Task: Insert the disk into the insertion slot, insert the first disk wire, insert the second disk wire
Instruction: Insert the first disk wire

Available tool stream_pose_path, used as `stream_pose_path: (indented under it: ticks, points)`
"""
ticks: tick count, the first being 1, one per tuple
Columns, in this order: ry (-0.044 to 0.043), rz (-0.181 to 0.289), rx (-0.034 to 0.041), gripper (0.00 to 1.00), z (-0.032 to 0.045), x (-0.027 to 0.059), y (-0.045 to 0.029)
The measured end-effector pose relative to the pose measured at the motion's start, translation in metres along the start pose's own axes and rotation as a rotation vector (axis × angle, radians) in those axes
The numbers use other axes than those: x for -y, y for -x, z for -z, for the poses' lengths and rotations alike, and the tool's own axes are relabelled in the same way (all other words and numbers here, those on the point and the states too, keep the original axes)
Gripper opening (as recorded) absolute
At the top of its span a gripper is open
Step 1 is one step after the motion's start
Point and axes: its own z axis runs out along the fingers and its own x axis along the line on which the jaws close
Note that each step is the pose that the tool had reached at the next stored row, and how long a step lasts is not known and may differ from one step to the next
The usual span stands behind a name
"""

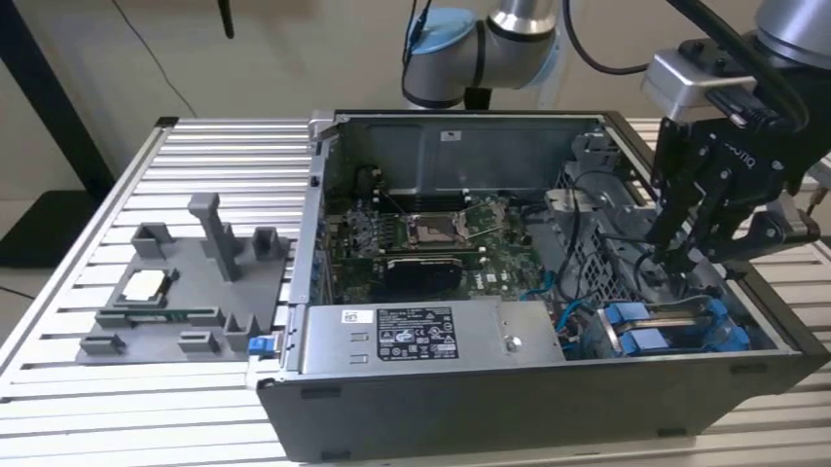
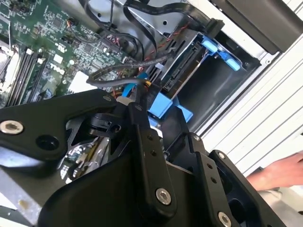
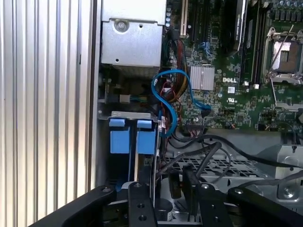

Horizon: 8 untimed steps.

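The disk [image 1: 645, 331] sits in the insertion slot [image 1: 702, 313], the grey drive bay at the case corner nearest the exterior view's right. Its blue frame [image 3: 146, 142] stands beside a second blue frame [image 3: 118, 139]. My black gripper [image 1: 675, 258] reaches down into the case just above that bay. In the second wrist view the gripper [image 2: 127, 100] is right at a thin blue wire [image 2: 137, 81] and a black wire [image 2: 118, 68], next to the blue frame [image 2: 165, 106]. A blue wire [image 3: 171, 101] loops from the motherboard toward the bay.
The open case [image 1: 520, 409] lies on a slatted metal table [image 1: 208, 146]. A grey labelled power-supply box [image 1: 415, 336] fills the case's front. A grey fixture [image 1: 182, 292] with small parts stands at the exterior view's left. A hand [image 2: 279, 172] rests outside the case.
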Motion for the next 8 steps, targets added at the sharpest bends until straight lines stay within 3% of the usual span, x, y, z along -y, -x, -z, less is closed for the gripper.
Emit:
stream_pose_path:
  ticks: [5, 7, 8]
  points:
    - [0.0001, 0.040, 0.0121, 0.40, -0.0021, -0.0001, 0.0003]
    - [-0.0007, 0.051, 0.0161, 0.31, -0.0030, -0.0001, 0.0003]
    - [-0.0011, 0.055, 0.0178, 0.31, -0.0033, -0.0001, 0.0003]
